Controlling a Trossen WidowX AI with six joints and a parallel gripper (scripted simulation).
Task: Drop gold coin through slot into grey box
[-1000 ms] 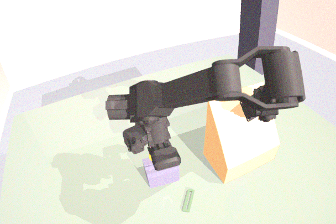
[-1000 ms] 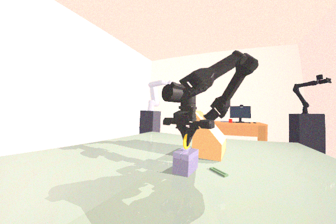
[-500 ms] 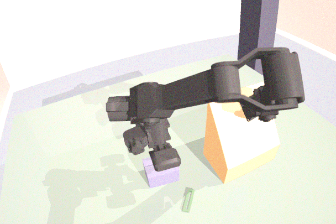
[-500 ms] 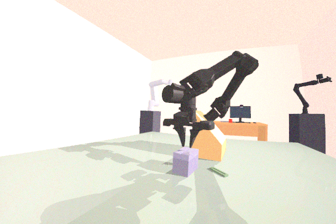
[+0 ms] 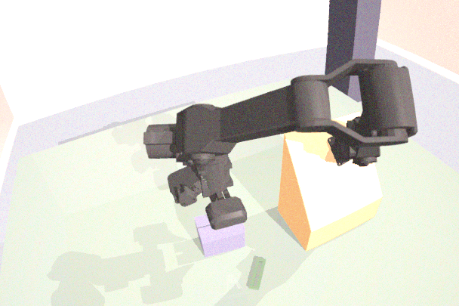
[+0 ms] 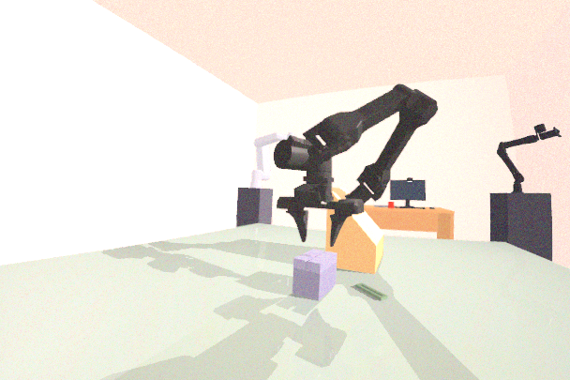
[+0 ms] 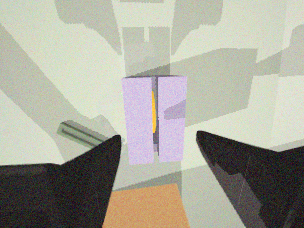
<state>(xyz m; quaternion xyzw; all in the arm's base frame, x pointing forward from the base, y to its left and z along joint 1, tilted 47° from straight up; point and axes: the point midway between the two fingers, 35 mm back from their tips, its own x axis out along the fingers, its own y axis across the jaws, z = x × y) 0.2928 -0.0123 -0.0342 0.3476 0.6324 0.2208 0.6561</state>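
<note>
The closed box (image 5: 224,245) (image 6: 306,281) (image 7: 139,122) looks lilac-grey, with a narrow slot across its lid. The gold coin (image 7: 153,116) shows only as a thin sliver within the slot in the wrist view; nothing of it stands out above the lid in the exterior view, and its lower part is hidden. The green holder (image 5: 254,286) (image 6: 383,297) (image 7: 64,127) lies beside the box, with no coin in it. My gripper (image 6: 318,242) (image 7: 159,137) is open and empty, pointing down above the box, with its fingertips apart and clear of the lid.
A large orange and cream block (image 5: 292,188) (image 6: 353,248) (image 7: 147,205) with a sloping face stands close behind the box. Farther off are dark pedestals (image 5: 341,33) (image 6: 520,224) bearing other arms, and a desk (image 6: 412,217) with a monitor (image 6: 408,190).
</note>
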